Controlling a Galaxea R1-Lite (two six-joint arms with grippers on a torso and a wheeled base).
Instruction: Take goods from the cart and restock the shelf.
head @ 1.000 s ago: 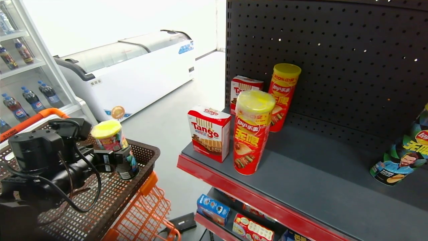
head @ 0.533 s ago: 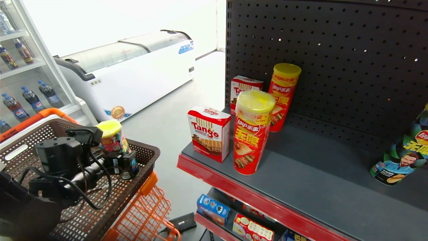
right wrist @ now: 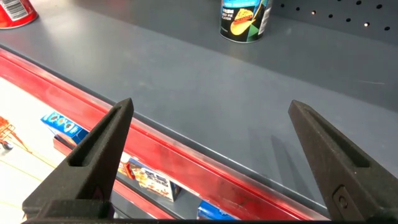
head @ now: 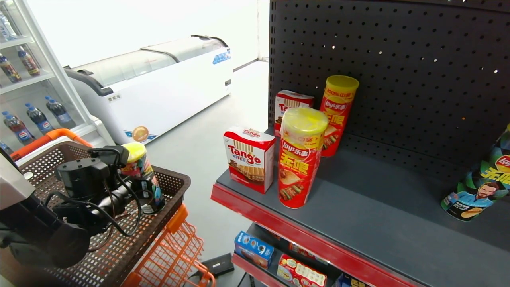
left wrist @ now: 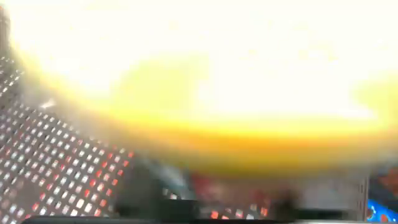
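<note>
A chip can (head: 140, 169) with a yellow lid stands upright in the brown mesh cart basket (head: 172, 184). My left gripper (head: 148, 190) is against its lower half, and the wrist partly covers the lid. The left wrist view has that yellow lid (left wrist: 205, 124) very close and blurred, with the basket mesh (left wrist: 56, 168) beside it. My right gripper (right wrist: 211, 162) hangs open over the red front edge of the grey shelf (right wrist: 205, 81), holding nothing. On the shelf (head: 358, 207) stand two red chip cans (head: 301, 157) (head: 338, 113), two wafer boxes (head: 249, 158) (head: 291, 105) and a dark chip can (head: 478, 187) (right wrist: 245, 18).
The basket sits on an orange cart frame (head: 175, 255) left of the shelf. A white chest freezer (head: 159, 83) and a drinks cooler (head: 28, 79) stand behind. Boxed goods (head: 255, 249) fill the lower shelf. The grey shelf's middle and right front are bare.
My left arm has slid forward along the basket toward the chip can, and its wrist now hides part of the lid. The can's base has stayed where it was.
</note>
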